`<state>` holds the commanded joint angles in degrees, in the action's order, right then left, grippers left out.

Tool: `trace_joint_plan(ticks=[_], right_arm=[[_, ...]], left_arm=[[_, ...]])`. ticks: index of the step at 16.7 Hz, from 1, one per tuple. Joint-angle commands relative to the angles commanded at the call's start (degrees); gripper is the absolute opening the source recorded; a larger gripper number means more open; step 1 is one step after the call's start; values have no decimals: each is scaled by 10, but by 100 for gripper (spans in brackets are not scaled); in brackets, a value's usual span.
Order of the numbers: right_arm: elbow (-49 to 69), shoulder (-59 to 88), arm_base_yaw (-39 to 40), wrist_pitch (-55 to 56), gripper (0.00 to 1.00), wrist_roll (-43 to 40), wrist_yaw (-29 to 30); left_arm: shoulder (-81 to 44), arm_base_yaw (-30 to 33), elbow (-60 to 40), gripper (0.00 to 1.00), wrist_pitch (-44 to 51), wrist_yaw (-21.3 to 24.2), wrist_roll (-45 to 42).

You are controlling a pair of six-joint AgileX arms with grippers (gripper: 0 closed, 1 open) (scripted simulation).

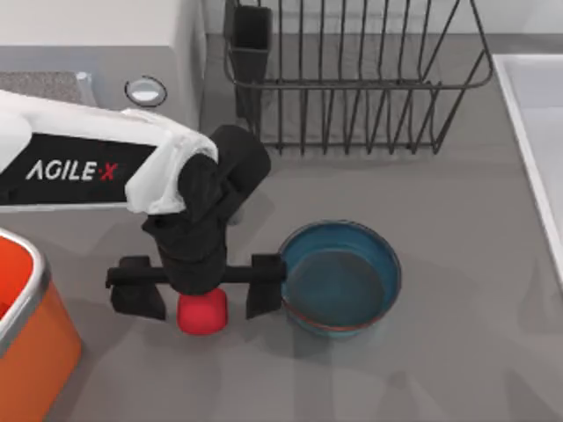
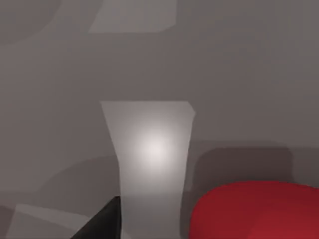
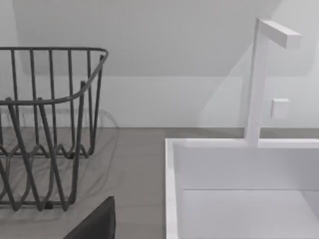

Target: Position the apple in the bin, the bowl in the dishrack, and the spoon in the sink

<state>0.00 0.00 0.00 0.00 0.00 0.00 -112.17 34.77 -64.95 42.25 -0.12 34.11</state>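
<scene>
Apple bracketed by the left tool, bin on the left.

The apple [image 1: 202, 311] is seen on the desk between the spread, released fingers of the left tool [image 1: 201, 294], just beside the bowl [image 1: 340, 278]; the bin [image 1: 26, 294] lies to its left.

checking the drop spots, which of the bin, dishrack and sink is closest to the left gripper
The bin, the orange box at the table's left edge beside the left gripper. The dishrack and sink lie farther off.

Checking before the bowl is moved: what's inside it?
The bowl holds nothing visible: just its dark glazed inside. The left gripper, open, straddles the apple beside it, one finger at the bowl's rim, hiding little.
</scene>
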Motion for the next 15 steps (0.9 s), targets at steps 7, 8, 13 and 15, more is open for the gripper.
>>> trace_joint_plan(ticks=[7, 8, 13, 15], right_arm=[[0, 0, 0, 0, 100, 0, 0], [0, 0, 0, 0, 100, 0, 0], [0, 0, 0, 0, 100, 0, 0], [0, 0, 0, 0, 100, 0, 0]], left_arm=[[0, 0, 0, 32, 0, 0, 0], [0, 0, 0, 25, 0, 0, 0], [0, 0, 0, 0, 0, 0, 0], [0, 0, 0, 0, 0, 0, 0]])
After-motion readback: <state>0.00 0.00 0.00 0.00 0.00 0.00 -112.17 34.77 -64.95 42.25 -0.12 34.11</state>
